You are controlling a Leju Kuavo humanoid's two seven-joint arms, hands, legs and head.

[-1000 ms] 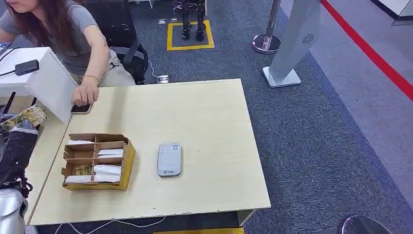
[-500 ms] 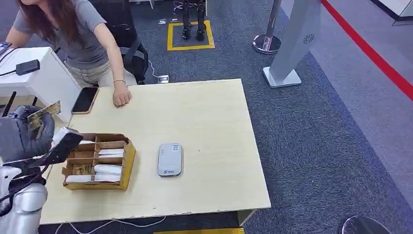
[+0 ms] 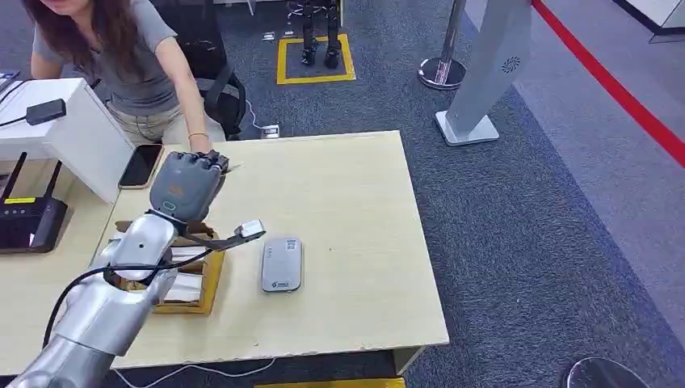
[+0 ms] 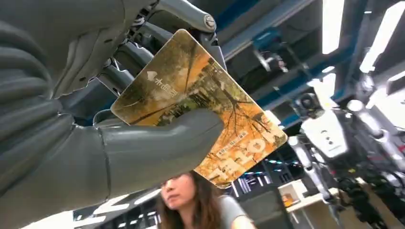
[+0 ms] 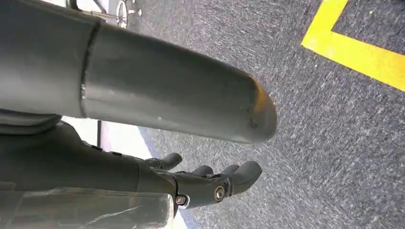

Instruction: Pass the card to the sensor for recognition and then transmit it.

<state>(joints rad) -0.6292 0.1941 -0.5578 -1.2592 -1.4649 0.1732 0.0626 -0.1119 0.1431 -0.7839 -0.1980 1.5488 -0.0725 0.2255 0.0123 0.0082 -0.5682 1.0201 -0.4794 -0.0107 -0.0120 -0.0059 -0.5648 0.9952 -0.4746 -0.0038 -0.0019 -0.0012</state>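
Note:
My left hand [image 3: 189, 184] is raised over the table's far left part, above the cardboard box [image 3: 212, 280]. It pinches an orange-and-brown picture card [image 4: 191, 90] between the thumb [image 4: 157, 148] and the fingers behind it. A sliver of the card [image 3: 221, 166] pokes out past the knuckles. The grey card sensor [image 3: 281, 264] lies flat on the table, nearer me and to the right of that hand. My right hand [image 5: 210, 183] hangs over the carpet with its fingers loosely apart, holding nothing.
A person [image 3: 121, 56] leans in at the far left, one hand [image 3: 199, 144] just behind my left hand. A phone [image 3: 140, 166] lies beside a white stand [image 3: 77, 129], and a black router [image 3: 31, 223] sits at the left. The wooden table [image 3: 347, 202] ends on the right at carpet.
My left arm has swung in from the left edge to above the box, carrying the card. The person's hand has left the phone and rests further right on the table.

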